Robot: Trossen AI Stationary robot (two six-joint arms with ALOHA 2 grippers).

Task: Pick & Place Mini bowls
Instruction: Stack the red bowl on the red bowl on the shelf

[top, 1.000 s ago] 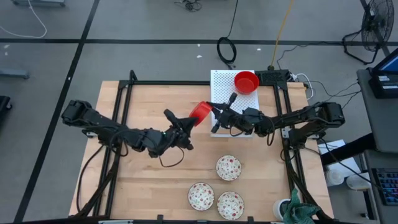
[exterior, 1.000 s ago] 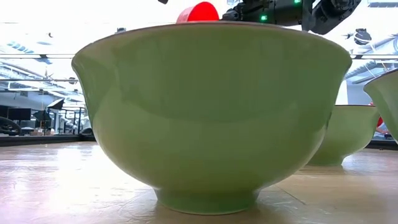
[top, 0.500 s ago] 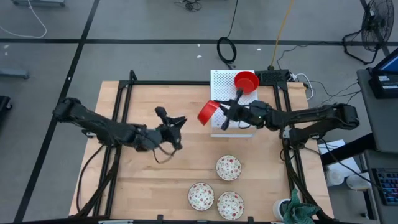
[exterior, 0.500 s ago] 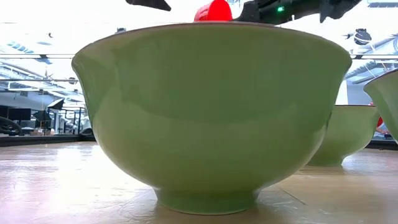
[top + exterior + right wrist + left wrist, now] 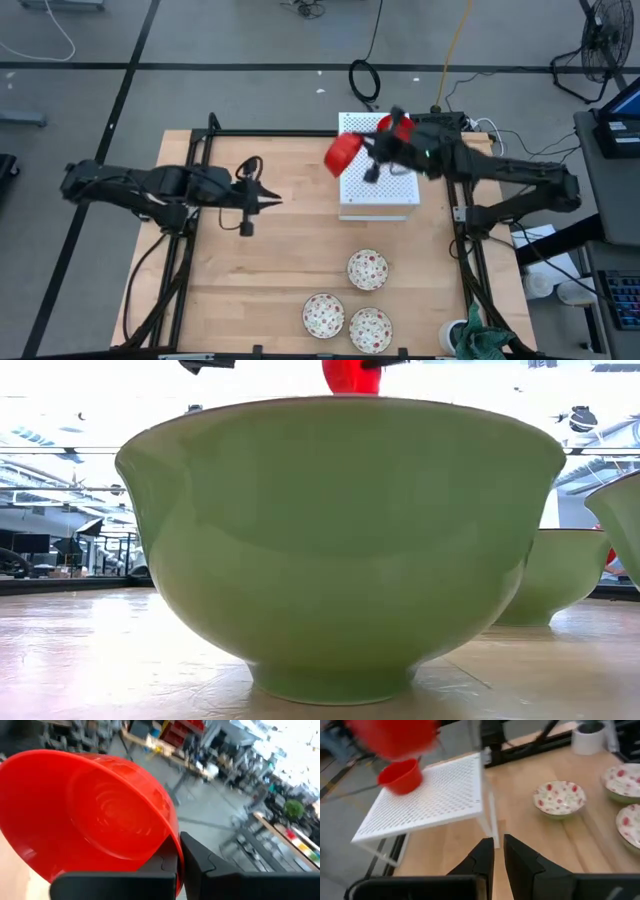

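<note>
Here the right gripper (image 5: pixel 365 160) pinches a red bowl (image 5: pixel 342 153) by its rim, tilted and held in the air over the board's (image 5: pixel 378 185) near-left edge — a second red bowl (image 5: pixel 398 129) sits farther back on it. The left gripper (image 5: pixel 262 200), fingers slightly apart and empty, waits well apart over the table (image 5: pixel 250 280); three speckled bowls (image 5: pixel 367 269) lie near the front — nearer the right arm.

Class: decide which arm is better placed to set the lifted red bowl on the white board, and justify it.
Right. The right gripper is shut on the red bowl above the white board. The left gripper is empty, nearly closed, away over the table.
</note>
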